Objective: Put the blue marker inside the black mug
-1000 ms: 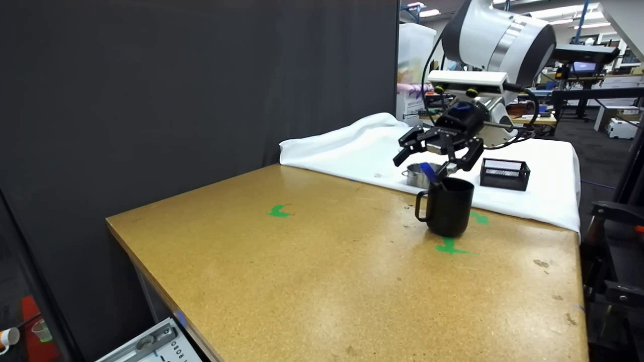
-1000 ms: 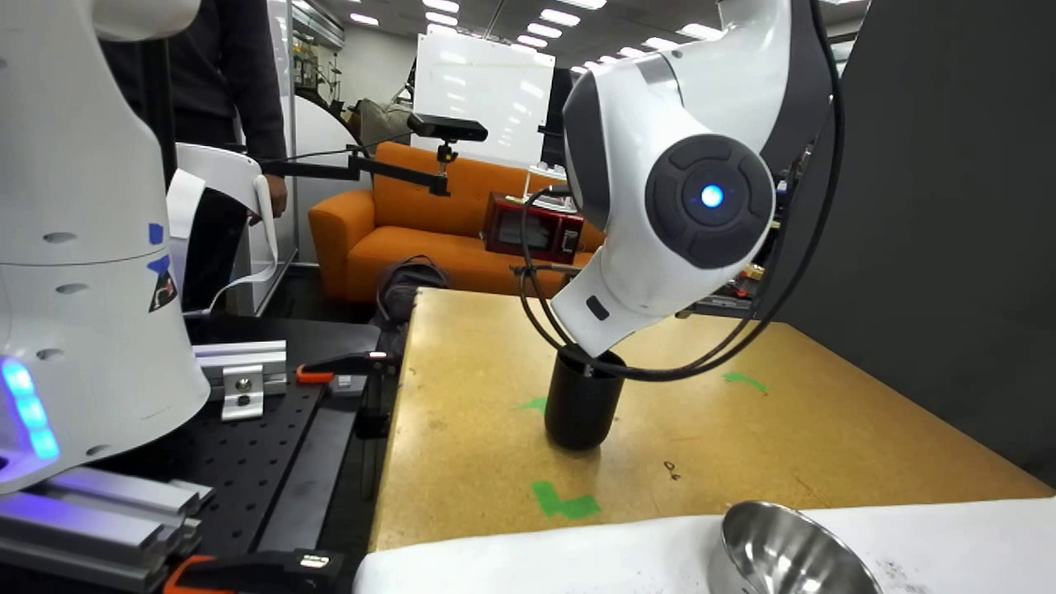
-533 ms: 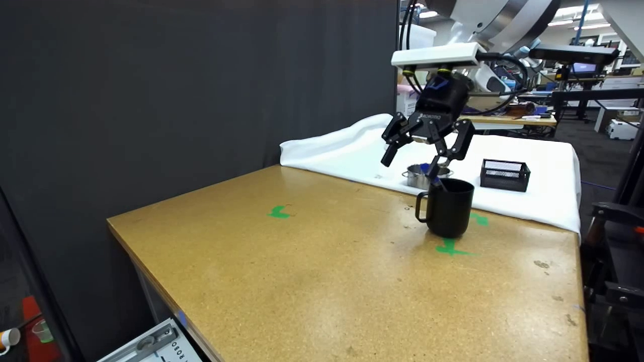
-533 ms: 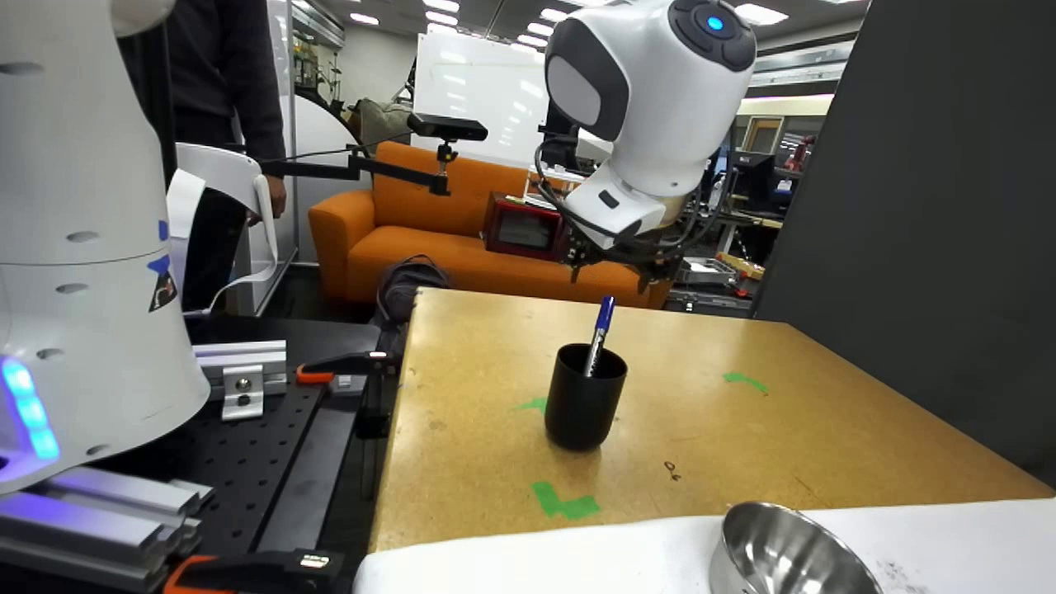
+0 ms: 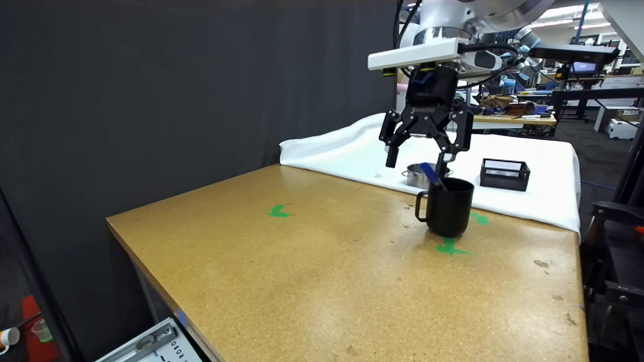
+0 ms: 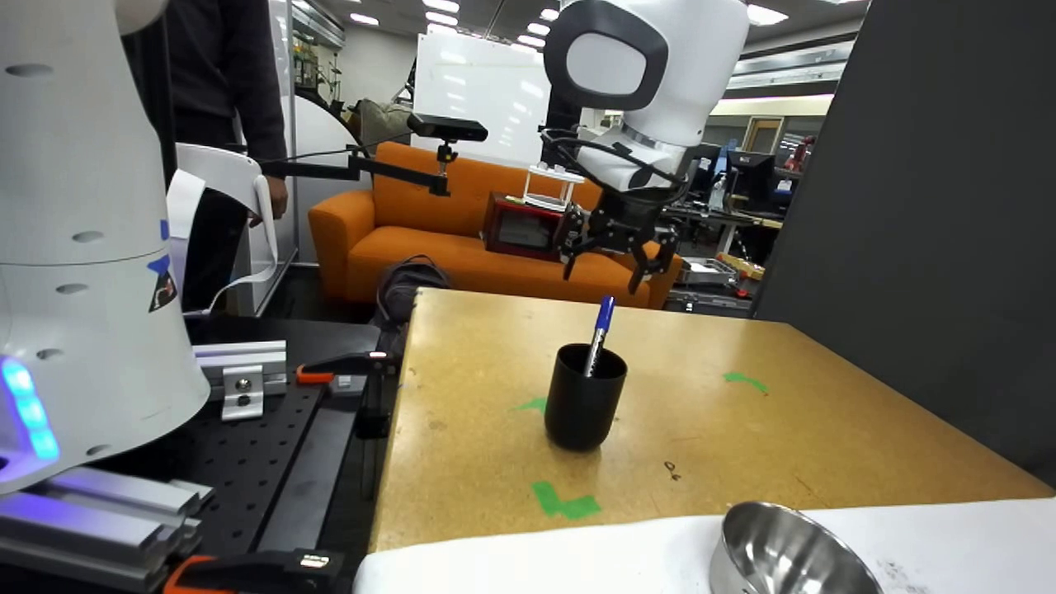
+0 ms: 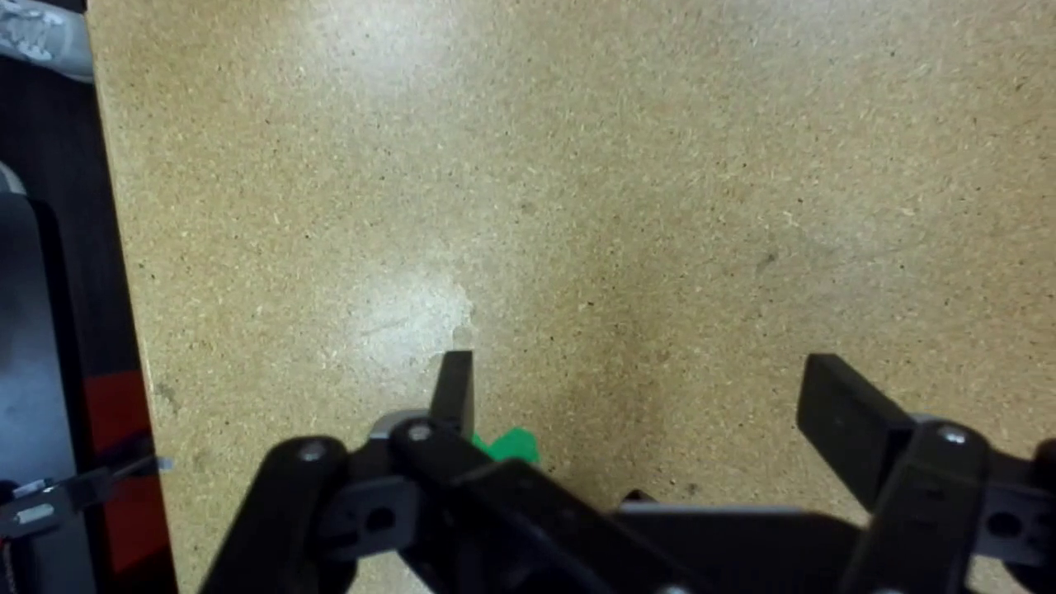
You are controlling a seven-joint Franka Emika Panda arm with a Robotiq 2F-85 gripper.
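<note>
The black mug stands upright on the brown table; it also shows in an exterior view. The blue marker leans inside the mug, its blue end sticking out above the rim, and it shows in an exterior view too. My gripper is open and empty, pointing down, above the mug's level. In an exterior view the gripper appears beyond the mug, apart from the marker. In the wrist view the open fingers have only table between them; the marker does not show there, and a small dark tip by the palm is unclear.
A silvery pot and a black mesh basket stand on a white cloth beside the table. Green tape marks lie on the table. A black partition borders one side.
The arm has lifted and swung from a tilted pose to pointing straight down, the gripper staying open. The marker and mug have not moved; the marker, hidden earlier in an exterior view, now shows.
</note>
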